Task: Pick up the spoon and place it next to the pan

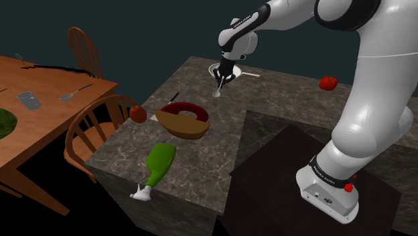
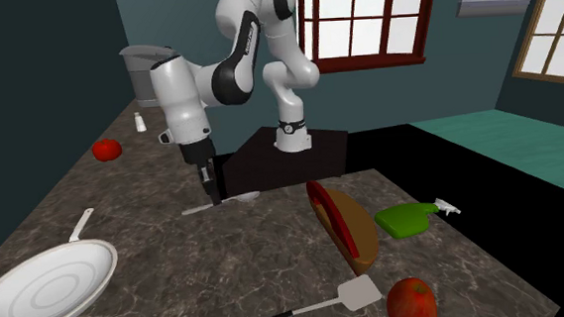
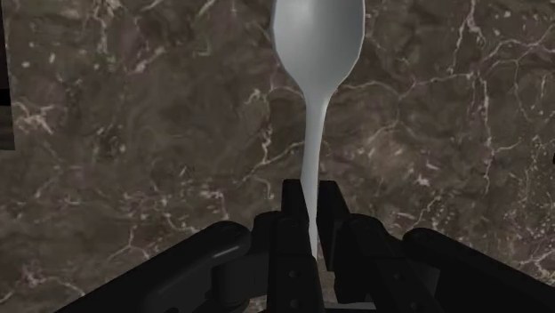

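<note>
Wrist view: your gripper (image 3: 309, 203) pinches the spoon (image 3: 317, 53) by its handle, bowl ahead; the pan (image 2: 49, 289) lies toward the second exterior view's lower left.

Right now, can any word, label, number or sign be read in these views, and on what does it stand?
No text can be read.
Pale marks on the dark band at the arm's base: too small to read.
On the spoon, end effector and pan: no marks.

Spoon (image 2: 244, 196) between pan (image 2: 48, 284) and bowl (image 2: 358, 233); spatula (image 2: 357, 293) near apple (image 2: 410, 303).
</note>
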`<action>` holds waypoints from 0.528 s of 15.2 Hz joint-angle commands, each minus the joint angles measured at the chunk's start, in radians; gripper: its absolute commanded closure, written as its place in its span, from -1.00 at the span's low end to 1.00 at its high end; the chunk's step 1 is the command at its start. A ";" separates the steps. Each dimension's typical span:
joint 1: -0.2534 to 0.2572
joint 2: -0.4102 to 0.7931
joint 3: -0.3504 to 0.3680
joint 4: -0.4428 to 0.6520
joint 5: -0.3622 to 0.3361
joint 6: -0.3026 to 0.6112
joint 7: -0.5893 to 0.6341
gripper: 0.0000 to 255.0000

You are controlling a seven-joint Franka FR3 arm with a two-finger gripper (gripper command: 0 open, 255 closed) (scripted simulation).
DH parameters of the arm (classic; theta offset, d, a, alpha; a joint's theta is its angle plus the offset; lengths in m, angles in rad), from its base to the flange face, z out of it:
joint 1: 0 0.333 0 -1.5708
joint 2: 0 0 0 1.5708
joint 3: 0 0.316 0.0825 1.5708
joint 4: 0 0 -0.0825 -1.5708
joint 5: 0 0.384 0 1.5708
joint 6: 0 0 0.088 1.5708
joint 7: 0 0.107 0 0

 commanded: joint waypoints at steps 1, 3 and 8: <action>-0.012 0.069 -0.009 0.115 -0.011 -0.050 -0.007 1.00; -0.023 0.138 -0.016 0.231 -0.019 -0.098 -0.012 1.00; -0.029 0.206 -0.017 0.287 -0.019 -0.089 -0.022 1.00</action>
